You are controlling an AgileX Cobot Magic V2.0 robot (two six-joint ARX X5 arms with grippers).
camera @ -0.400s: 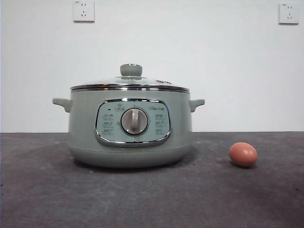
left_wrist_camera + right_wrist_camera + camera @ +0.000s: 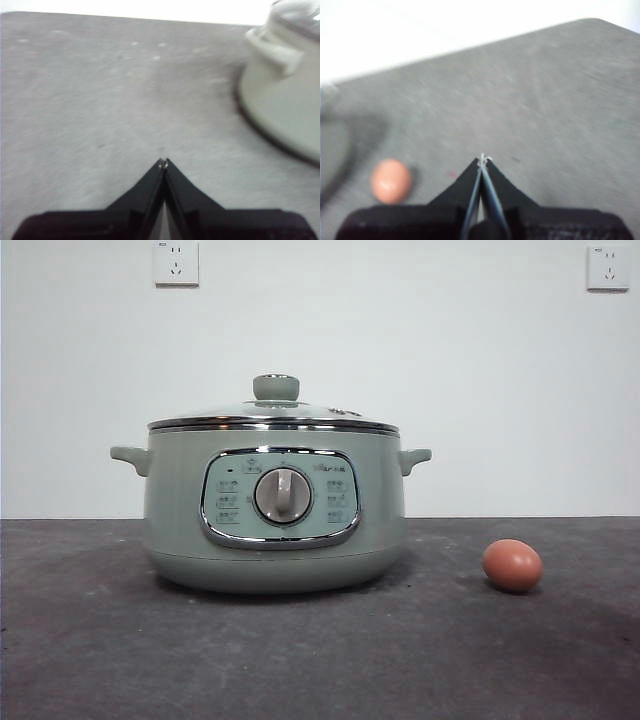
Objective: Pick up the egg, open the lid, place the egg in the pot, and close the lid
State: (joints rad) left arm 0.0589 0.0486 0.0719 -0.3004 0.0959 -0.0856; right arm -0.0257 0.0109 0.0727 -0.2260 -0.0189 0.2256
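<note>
The sage-green pot [image 2: 275,510] stands on the dark table, left of the middle in the front view. The glass lid [image 2: 274,418] with its green knob sits shut on it. The reddish-brown egg [image 2: 512,565] lies on the table to the pot's right. My left gripper [image 2: 163,162] is shut and empty above the bare table, with the pot [image 2: 285,95] off to one side. My right gripper [image 2: 483,159] is shut and empty, held above the table, with the egg [image 2: 391,181] a short way beside it. Neither gripper shows in the front view.
The grey table [image 2: 320,650] ends at a white wall with two sockets [image 2: 176,262] high up. The table's far edge [image 2: 470,47] shows in the right wrist view.
</note>
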